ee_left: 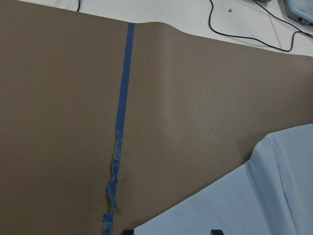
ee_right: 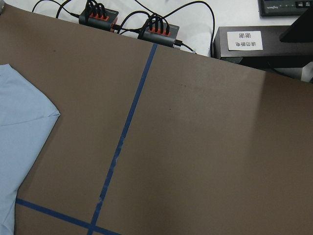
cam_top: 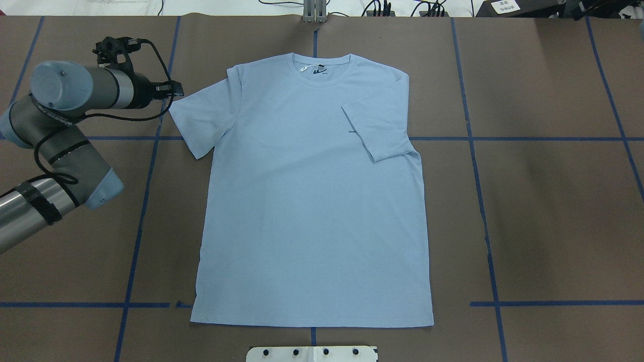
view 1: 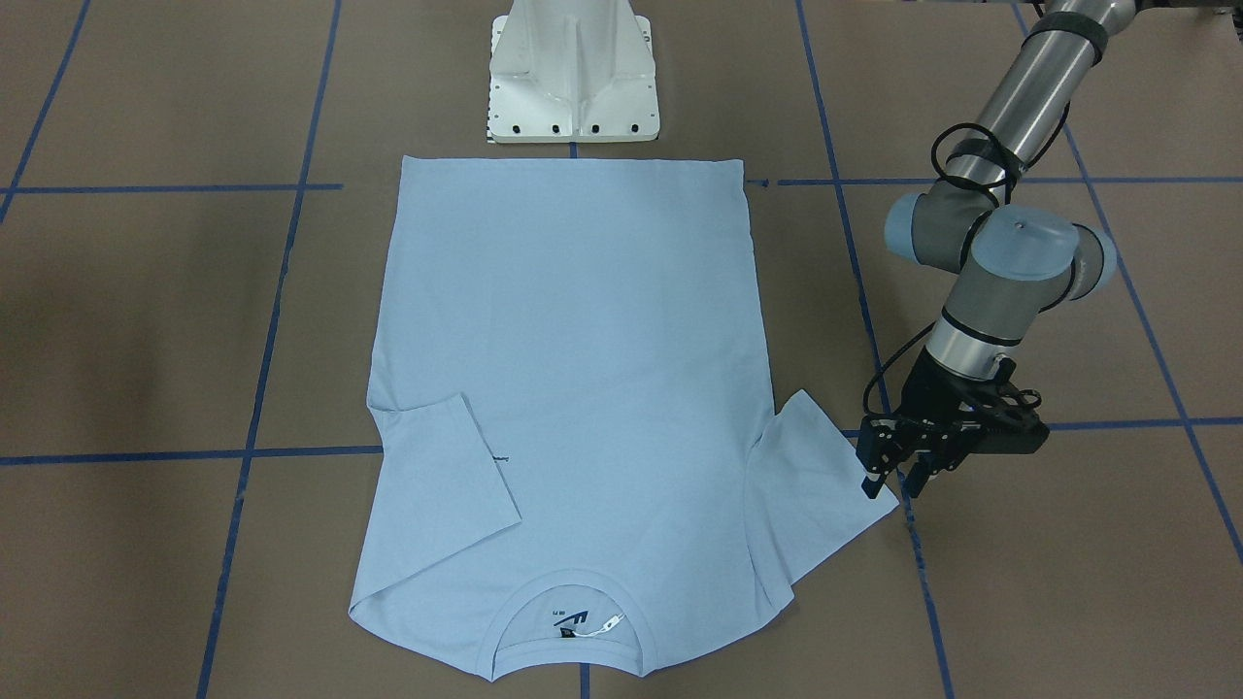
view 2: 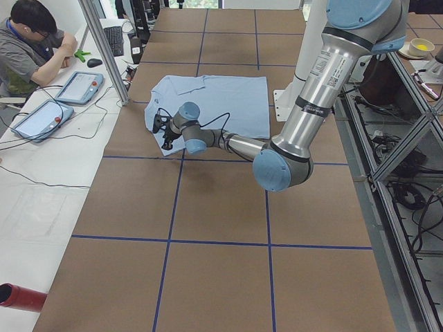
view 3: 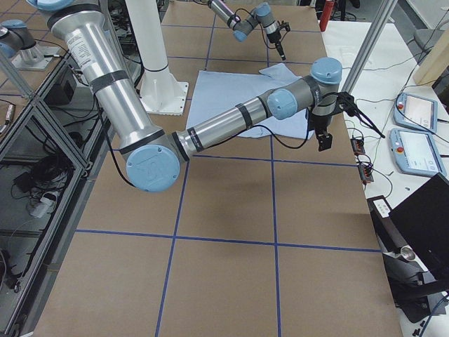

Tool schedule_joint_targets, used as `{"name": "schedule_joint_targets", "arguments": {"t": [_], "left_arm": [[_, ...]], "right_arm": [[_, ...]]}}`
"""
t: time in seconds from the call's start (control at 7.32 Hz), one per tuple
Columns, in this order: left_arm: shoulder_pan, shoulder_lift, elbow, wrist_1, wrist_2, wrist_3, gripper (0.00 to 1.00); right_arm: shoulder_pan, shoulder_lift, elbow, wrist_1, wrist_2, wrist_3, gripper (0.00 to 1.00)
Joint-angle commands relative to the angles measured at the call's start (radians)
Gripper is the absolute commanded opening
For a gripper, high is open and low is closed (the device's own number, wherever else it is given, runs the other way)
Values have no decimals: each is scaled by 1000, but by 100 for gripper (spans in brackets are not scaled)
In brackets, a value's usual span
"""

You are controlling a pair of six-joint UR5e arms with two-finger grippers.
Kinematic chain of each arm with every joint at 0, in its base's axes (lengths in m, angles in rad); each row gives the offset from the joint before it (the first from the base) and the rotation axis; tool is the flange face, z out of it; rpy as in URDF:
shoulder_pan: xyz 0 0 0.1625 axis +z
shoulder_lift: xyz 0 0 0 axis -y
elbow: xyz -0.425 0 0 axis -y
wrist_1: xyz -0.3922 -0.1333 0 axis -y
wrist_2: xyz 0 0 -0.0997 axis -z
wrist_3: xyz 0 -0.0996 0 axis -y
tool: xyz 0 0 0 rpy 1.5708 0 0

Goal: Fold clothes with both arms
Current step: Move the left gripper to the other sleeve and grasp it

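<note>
The light blue T-shirt (view 1: 573, 340) (cam_top: 312, 201) lies flat on the brown table, its collar on the side away from the robot's base. One sleeve (cam_top: 377, 130) is folded in over the body. The other sleeve (view 1: 825, 476) (cam_top: 201, 120) lies spread out. My left gripper (view 1: 893, 482) (cam_top: 176, 90) hovers open at that spread sleeve's outer edge, holding nothing. In the left wrist view the sleeve (ee_left: 244, 205) fills the lower right. My right gripper (view 3: 323, 140) shows only in the exterior right view, past the shirt's collar end; it is open.
The white pedestal base (view 1: 573, 87) stands by the shirt's hem. Blue tape lines (cam_top: 151, 201) cross the table. Power strips (ee_right: 127, 24) with cables lie past the far edge. A person (view 2: 31, 48) sits at a side desk with tablets (view 2: 79, 86).
</note>
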Motion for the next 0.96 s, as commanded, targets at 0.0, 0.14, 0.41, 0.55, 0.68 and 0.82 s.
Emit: {"name": "schedule_joint_targets", "arguments": {"t": [0.0,0.14,0.41,0.55,0.68,0.82], "left_arm": [[8,-13,52,-16,10,7,60],[7,-15,57,-15,12,43,60],[10,-16,75,-16,12,47,60],[10,-16,80,-16,12,48,59],[10,-18,83,-18,12,48,58],[10,-18,84,-18,13,48,57]], "right_arm": [[0,1,-2,0,-2,0,100],[0,-1,-1,2,-2,0,100],[-2,1,-2,0,-2,0,100],[-2,1,-2,2,-2,0,100],[-3,1,-2,2,-2,1,100],[-5,1,-1,0,-2,1,100]]}}
